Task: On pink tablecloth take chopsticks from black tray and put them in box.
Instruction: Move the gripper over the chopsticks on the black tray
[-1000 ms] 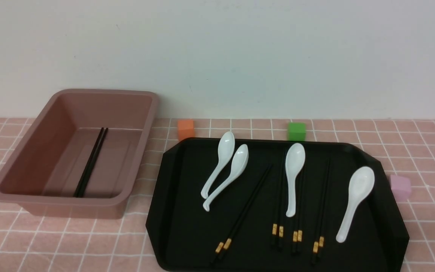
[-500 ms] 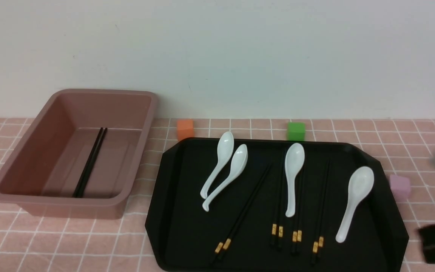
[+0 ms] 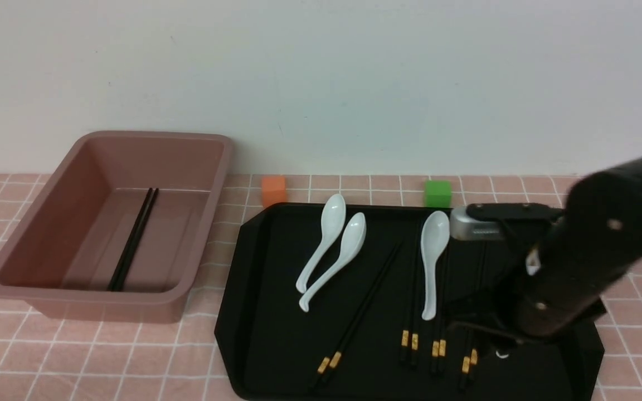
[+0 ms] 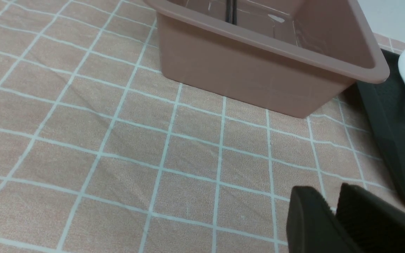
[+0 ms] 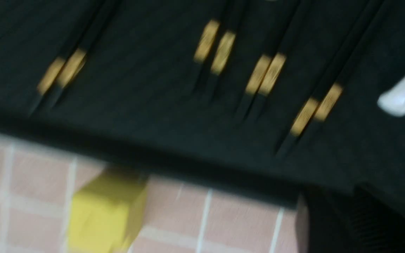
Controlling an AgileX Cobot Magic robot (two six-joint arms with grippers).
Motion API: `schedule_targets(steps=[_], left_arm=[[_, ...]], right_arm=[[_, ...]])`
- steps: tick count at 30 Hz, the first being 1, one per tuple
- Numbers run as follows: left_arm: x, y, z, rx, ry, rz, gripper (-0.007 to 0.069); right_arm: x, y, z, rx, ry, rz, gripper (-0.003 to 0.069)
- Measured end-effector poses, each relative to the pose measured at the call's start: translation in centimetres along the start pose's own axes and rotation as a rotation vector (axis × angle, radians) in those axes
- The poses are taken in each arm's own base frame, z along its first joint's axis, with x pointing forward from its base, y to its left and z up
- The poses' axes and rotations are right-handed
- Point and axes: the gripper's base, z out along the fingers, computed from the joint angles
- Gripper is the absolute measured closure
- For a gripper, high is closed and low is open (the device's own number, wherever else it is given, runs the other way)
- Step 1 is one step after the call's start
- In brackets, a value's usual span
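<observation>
The brownish-pink box (image 3: 92,295) stands at the left on the pink tablecloth (image 3: 198,345), with one pair of chopsticks (image 3: 134,239) lying in it. Several more pairs (image 3: 363,309) (image 3: 410,312) lie on the black tray (image 3: 276,312). My right arm (image 3: 577,267) reaches over the tray's right part. In the blurred right wrist view, my right gripper (image 5: 341,207) hangs by the tray's near rim (image 5: 188,154), fingers apart, near the gold-banded ends (image 5: 316,109). My left gripper (image 4: 332,196) hovers over bare cloth short of the box (image 4: 258,73), holding nothing, a narrow gap between its fingers.
White spoons (image 3: 326,239) (image 3: 432,262) lie among the chopsticks on the tray. An orange cube (image 3: 274,190) and a green cube (image 3: 437,193) sit behind the tray. A yellow cube (image 5: 105,211) sits on the cloth just outside the tray's near rim.
My right arm has swung in from the right edge over the tray's right part, hiding the rightmost spoon and the pink cube. Box, tray and chopsticks lie unmoved.
</observation>
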Motion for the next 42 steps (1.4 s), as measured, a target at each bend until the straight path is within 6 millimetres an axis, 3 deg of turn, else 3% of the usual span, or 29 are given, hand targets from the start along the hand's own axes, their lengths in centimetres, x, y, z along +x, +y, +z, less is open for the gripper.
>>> schedule_targets(steps=[7, 15, 20, 29, 33, 35, 42], left_arm=[[0.0, 0.0, 0.0, 0.000, 0.000, 0.000, 0.0478], [0.0, 0.0, 0.0, 0.000, 0.000, 0.000, 0.0477], [0.0, 0.0, 0.0, 0.000, 0.000, 0.000, 0.0469], [0.0, 0.0, 0.0, 0.000, 0.000, 0.000, 0.0459], [0.0, 0.0, 0.0, 0.000, 0.000, 0.000, 0.0456], [0.0, 0.0, 0.0, 0.000, 0.000, 0.000, 0.0451], [0.0, 0.0, 0.0, 0.000, 0.000, 0.000, 0.0445]], right_arm=[[-2.3, -0.1, 4.0, 0.098, 0.000, 0.027, 0.0261], [-3.1, -0.3, 6.9, 0.148, 0.015, 0.035, 0.0256], [-3.4, -0.4, 7.4, 0.141, 0.009, 0.050, 0.0258], [-3.7, -0.4, 7.8, 0.132, 0.013, 0.065, 0.0347], [-3.8, -0.4, 7.8, 0.127, 0.013, 0.072, 0.0424], [-3.8, -0.6, 7.8, 0.131, 0.018, 0.078, 0.0508], [-3.8, -0.6, 7.2, 0.127, 0.008, 0.076, 0.0523]])
